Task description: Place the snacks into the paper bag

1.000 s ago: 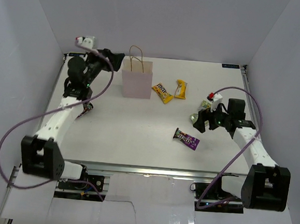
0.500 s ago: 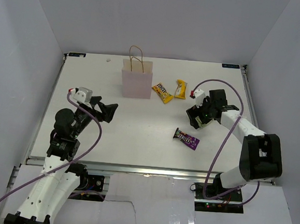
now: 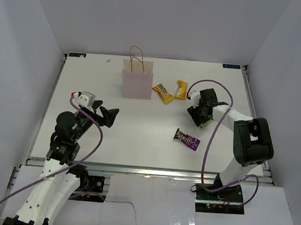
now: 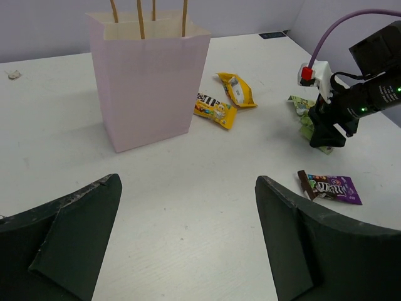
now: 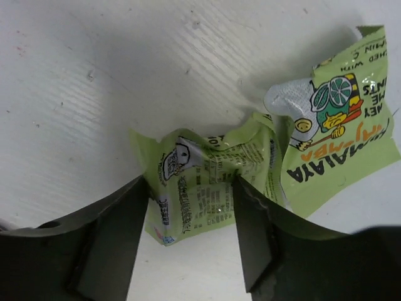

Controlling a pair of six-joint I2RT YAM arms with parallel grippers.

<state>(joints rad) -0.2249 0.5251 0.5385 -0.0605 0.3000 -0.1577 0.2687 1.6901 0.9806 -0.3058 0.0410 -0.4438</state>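
1. Our left gripper (image 3: 111,115) hovers in front of the paper bag (image 3: 137,83) and to its left, well apart from it. Its jaws are spread wide and hold nothing.
2. The paper bag stands upright on the table (image 3: 137,148) with its handles up.
3. Just right of the bag lies a yellow packet (image 3: 162,92), with a yellow-orange packet (image 3: 181,89) beside it.
4. Further right of the bag and nearer our bases, a purple packet (image 3: 187,139) lies flat.
5. Furthest right of the bag, our right gripper (image 5: 191,207) straddles the green packet (image 5: 207,169). Its jaws are partly closed and both fingers seem to press the packet's crumpled sides. The packet rests on the table.
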